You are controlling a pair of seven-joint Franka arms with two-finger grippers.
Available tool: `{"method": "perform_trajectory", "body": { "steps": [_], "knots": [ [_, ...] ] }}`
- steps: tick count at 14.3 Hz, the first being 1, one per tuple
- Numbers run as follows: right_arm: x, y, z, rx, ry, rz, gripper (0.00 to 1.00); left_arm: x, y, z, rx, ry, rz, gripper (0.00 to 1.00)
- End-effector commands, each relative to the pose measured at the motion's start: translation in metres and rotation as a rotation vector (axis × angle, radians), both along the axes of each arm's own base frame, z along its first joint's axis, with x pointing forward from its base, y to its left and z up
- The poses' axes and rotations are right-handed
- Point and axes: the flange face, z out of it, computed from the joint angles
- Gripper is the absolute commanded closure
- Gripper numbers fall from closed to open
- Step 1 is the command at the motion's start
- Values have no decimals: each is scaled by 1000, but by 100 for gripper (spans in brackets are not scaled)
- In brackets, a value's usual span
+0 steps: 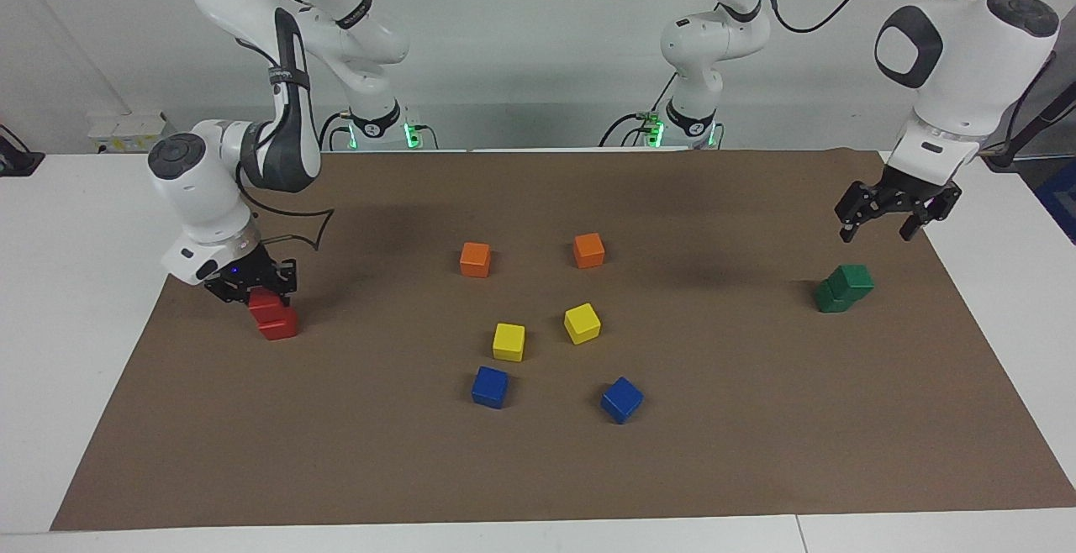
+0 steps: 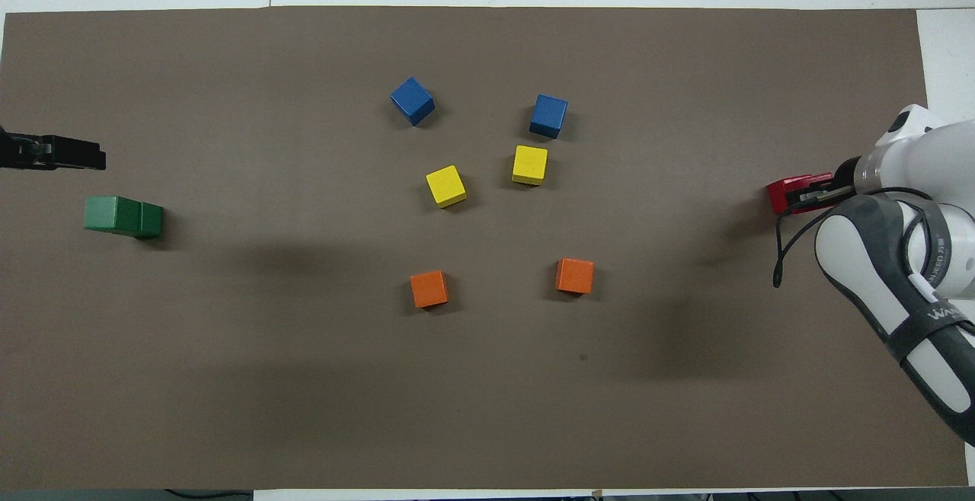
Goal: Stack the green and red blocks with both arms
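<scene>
Colour inventory: two dark green blocks [image 1: 843, 287] stacked; two bright red blocks [image 1: 274, 315] stacked. Two orange cubes [image 1: 475, 259], two yellow cubes [image 1: 508, 341] and two blue cubes [image 1: 490, 387], all plain, unpatterned. Table covering: brown mat [image 1: 756, 418], uniform, on a white tabletop [image 1: 76, 284]. Both arms [image 1: 202, 183] white with dark grey joint panels; left gripper [image 1: 893, 219] and right gripper [image 1: 249, 281] black. Green indicator lights [image 1: 409, 134] glow at the arm bases
</scene>
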Motion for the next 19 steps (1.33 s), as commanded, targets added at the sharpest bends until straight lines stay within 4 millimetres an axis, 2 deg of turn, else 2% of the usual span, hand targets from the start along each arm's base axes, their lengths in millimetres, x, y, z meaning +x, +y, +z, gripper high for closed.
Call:
{"method": "perform_trajectory", "body": {
  "steps": [1, 3, 8, 11, 13, 18, 19],
  "knots": [
    [-6, -4, 0, 1, -31, -26, 100, -7, -15, 23, -22, 46, 77, 0],
    [-6, -4, 0, 2, -33, -25, 100, -15, -30, 38, -22, 103, 54, 0],
    [-6, -2, -1, 2, -31, -25, 100, -31, -44, 45, -27, 182, 33, 0],
    [-7, -1, -3, 3, -28, -25, 100, -32, -52, 44, -46, 169, 32, 0],
    [-8, -3, -6, 4, -22, -26, 100, -30, -44, 44, -52, 151, 53, 0],
    [-8, -2, -6, 4, -22, -28, 100, -29, -45, 43, -71, 143, 56, 0],
    [-8, -2, -6, 3, -22, -27, 98, -29, -45, 42, -72, 145, 57, 0]
  ]
}}
